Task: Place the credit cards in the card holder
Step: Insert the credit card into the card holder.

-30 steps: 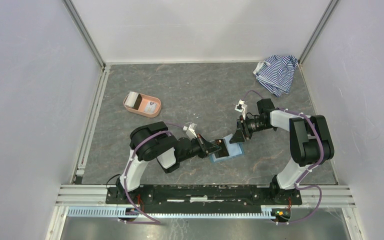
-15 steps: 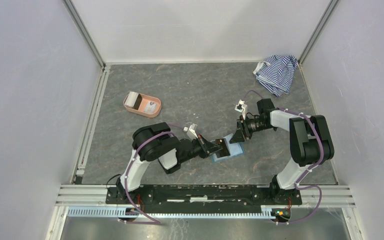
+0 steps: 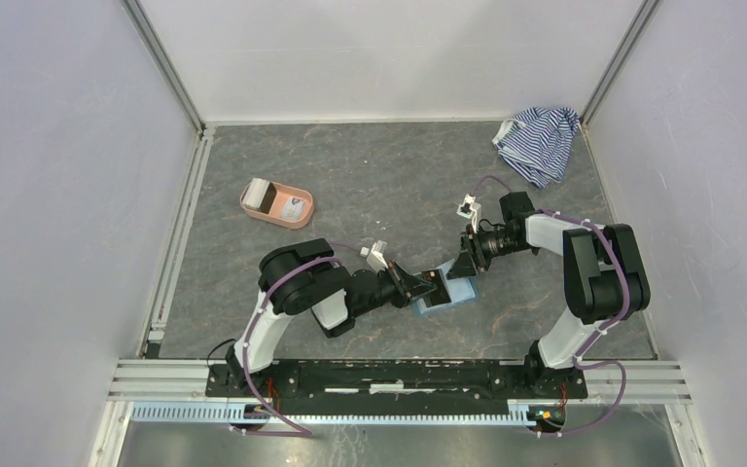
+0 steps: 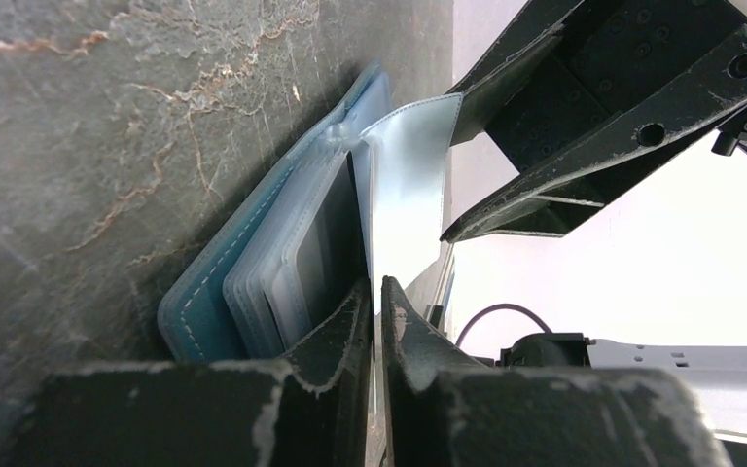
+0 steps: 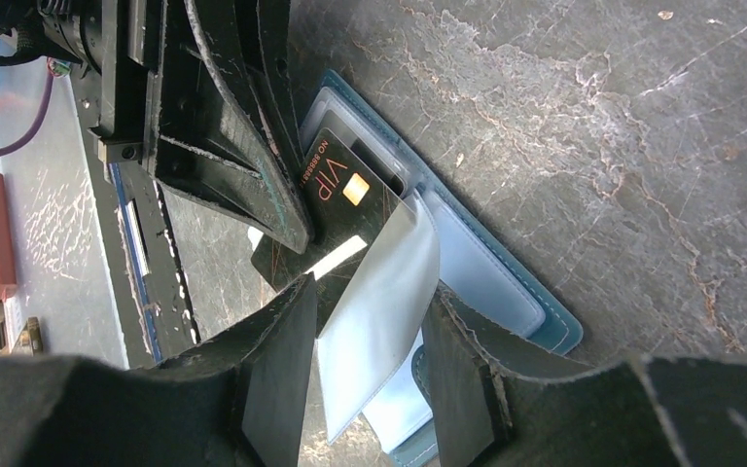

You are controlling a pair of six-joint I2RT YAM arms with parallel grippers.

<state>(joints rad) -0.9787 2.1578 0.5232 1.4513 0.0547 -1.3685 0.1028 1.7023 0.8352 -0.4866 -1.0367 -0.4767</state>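
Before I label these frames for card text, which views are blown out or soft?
Left wrist: white background overexposed, near tool fingers blurred. Right wrist: gold VIP print on the dark credit card sharp, translucent plastic sleeve glary. Top: evenly lit, teal-blue folding card holder too small to read.

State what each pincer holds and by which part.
Left pincer: dark VIP card, gripped at its near edge. Right pincer: clear sleeve of the card holder, near its free end.

Grey marbled bench. On it: open teal card holder near the front centre, salmon-pink oval tray at left-centre, blue-and-white striped cloth bunched in the far right corner.
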